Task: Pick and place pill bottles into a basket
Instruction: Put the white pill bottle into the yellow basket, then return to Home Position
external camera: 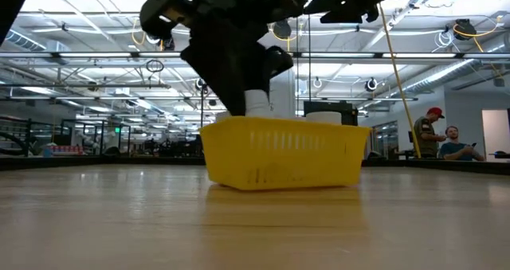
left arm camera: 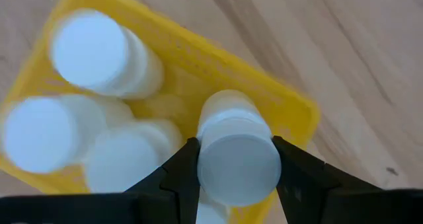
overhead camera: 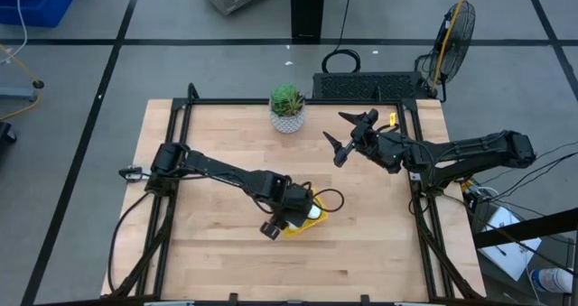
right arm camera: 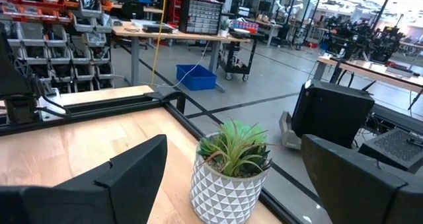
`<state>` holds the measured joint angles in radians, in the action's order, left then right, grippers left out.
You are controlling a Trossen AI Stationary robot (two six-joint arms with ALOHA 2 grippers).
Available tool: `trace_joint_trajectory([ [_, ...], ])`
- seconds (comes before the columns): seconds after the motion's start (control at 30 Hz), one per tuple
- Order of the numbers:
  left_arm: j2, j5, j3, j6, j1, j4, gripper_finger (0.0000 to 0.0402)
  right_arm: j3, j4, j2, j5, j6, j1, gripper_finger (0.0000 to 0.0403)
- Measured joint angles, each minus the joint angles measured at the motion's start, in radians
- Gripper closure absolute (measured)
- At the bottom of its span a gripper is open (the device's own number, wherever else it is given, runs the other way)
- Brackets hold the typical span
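I have the left gripper [left arm camera: 236,174] over the small bright-yellow plastic basket [left arm camera: 295,108] near the middle of the light wooden table [overhead camera: 217,256], its two dark fingers [left arm camera: 180,178] clamped on the sides of a tiny white cylindrical pill bottle [left arm camera: 236,154] with a white cap. In the left wrist view that bottle hangs upright between the pads, above the basket's corner. Four more white bottles [left arm camera: 99,52] already stand inside, packed close together; one is partly hidden by the held bottle. From table height, the white cap of the held bottle [external camera: 256,103] shows just above the basket's ribbed wall [external camera: 279,154].

I judge these bottles light and rigid, with smooth plastic sides that could slide in the pads if the squeeze is loose. The grip I have, across the body just under the cap, seems right: it keeps the bottle vertical. The bottle looks tall for its base, so it could tip against its neighbours when I let go; I would lower it into the free corner before releasing. The basket looks light too and could shift if I bump its wall.

The right gripper [overhead camera: 346,134] waits well apart, raised near the white patterned plant pot [right arm camera: 228,187] with its green plant, fingers wide apart and holding nothing.
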<state>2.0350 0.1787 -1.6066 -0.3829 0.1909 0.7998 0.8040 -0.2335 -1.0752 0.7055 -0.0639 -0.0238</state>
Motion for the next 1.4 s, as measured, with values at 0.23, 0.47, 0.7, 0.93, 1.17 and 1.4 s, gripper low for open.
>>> trace_joint_trajectory([
  [0.23,-0.001,0.004,-0.001,0.023,0.000,0.016,0.0242,0.000,0.000,0.000,0.000,0.000,0.000,0.0064],
  [0.47,-0.001,-0.002,-0.001,0.034,0.008,0.006,0.0202,0.000,-0.001,0.000,0.000,0.000,0.000,0.0064],
  [0.7,-0.009,-0.057,-0.001,0.140,0.008,-0.070,0.0024,0.000,-0.001,0.000,0.000,0.000,-0.018,0.0064],
  [0.93,-0.099,-0.019,-0.001,0.129,-0.009,-0.131,0.0052,0.000,-0.018,0.068,-0.001,-0.027,-0.090,0.0064],
  [1.17,-0.341,0.143,0.029,-0.030,-0.017,-0.165,0.0093,0.001,0.029,0.251,-0.003,-0.060,-0.258,0.0064],
  [1.4,-0.709,0.106,0.400,0.006,-0.066,-0.414,0.0107,-0.076,0.148,0.500,0.000,-0.033,-0.447,0.0064],
])
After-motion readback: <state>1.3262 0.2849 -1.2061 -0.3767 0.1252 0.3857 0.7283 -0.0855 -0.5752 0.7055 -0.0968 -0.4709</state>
